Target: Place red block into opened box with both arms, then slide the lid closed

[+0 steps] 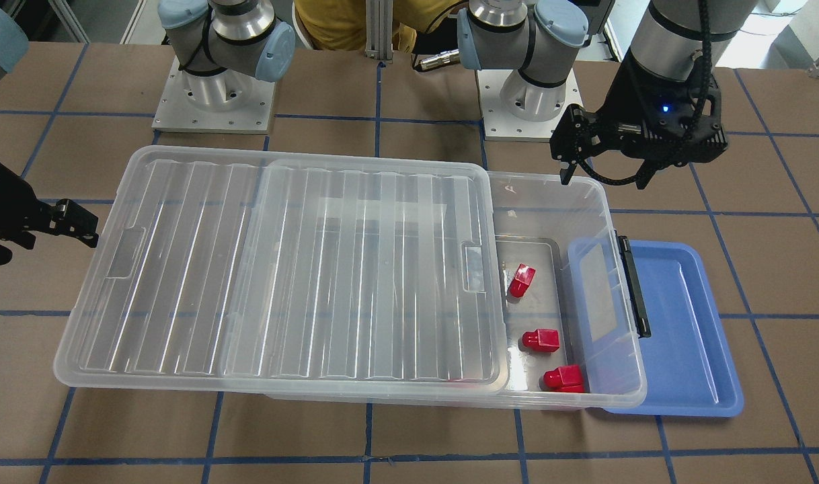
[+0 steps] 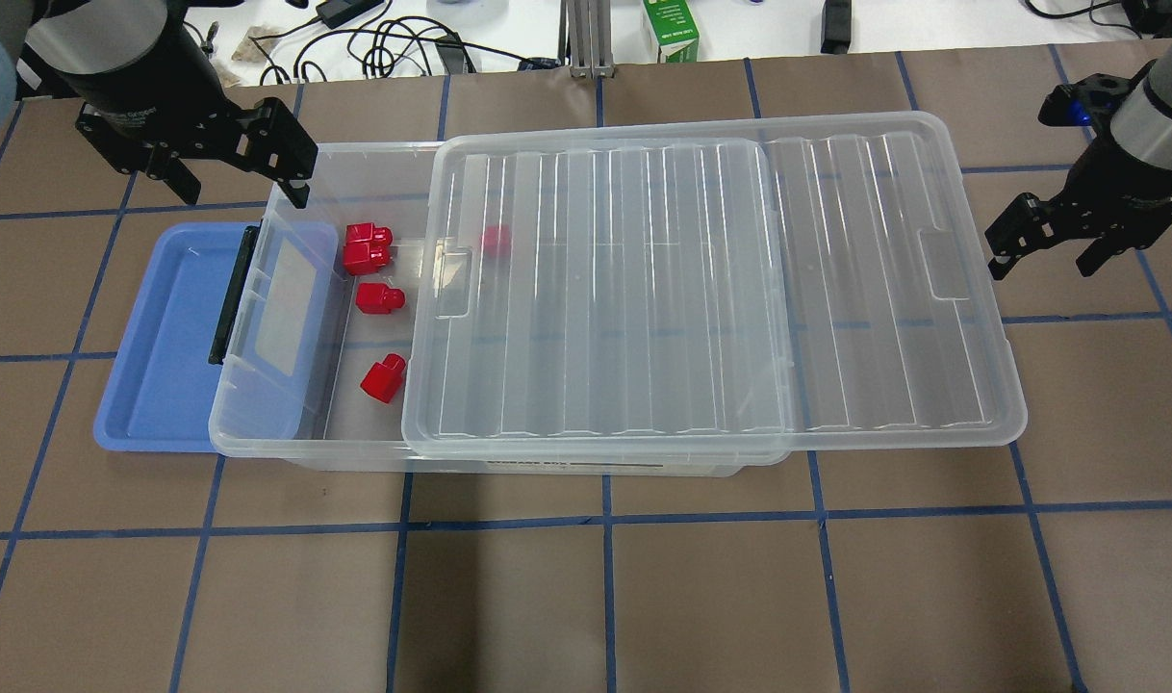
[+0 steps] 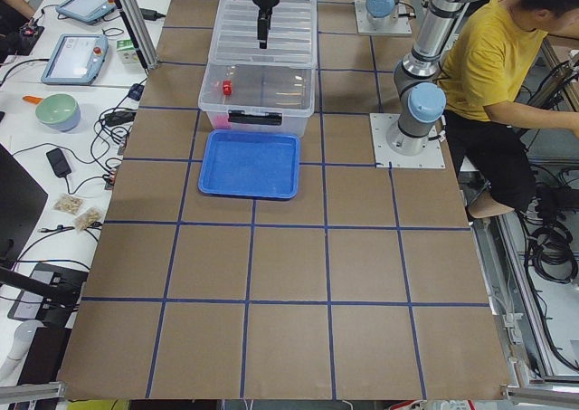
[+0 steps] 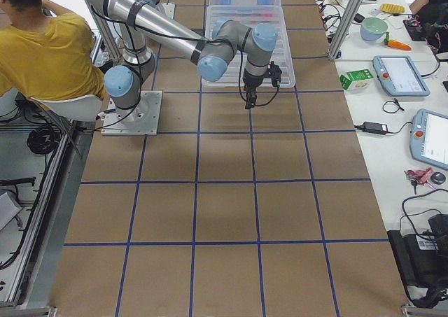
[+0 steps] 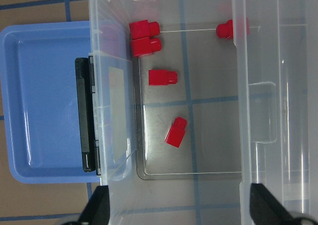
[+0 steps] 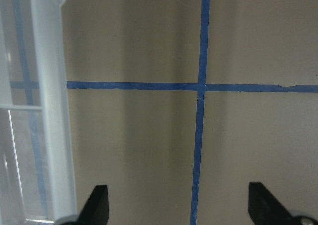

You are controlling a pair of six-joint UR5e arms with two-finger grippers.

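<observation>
The box (image 2: 259, 445) stands on the tabletop (image 2: 586, 597). The lid (image 2: 701, 289) lies on the box, pushed toward the end away from the black clasp (image 2: 232, 294) and overhanging there, so the box's clasp end is uncovered. The red block (image 2: 384, 377) lies tilted on the box floor in that uncovered end, apart from the other red pieces (image 2: 367, 247) in the same end. One more piece shows through the lid's edge.

The left tool (image 2: 244, 197) hangs above the box's clasp end, its fingers (image 5: 99, 207) wide apart and holding nothing. The red block lies below it, untouched. The right tool (image 2: 1043, 265) hovers beyond the box's opposite end, just outside the overhanging lid. It is spread open and empty, well apart from the block. A blue tray (image 2: 153, 337) lies at the box's clasp end.
</observation>
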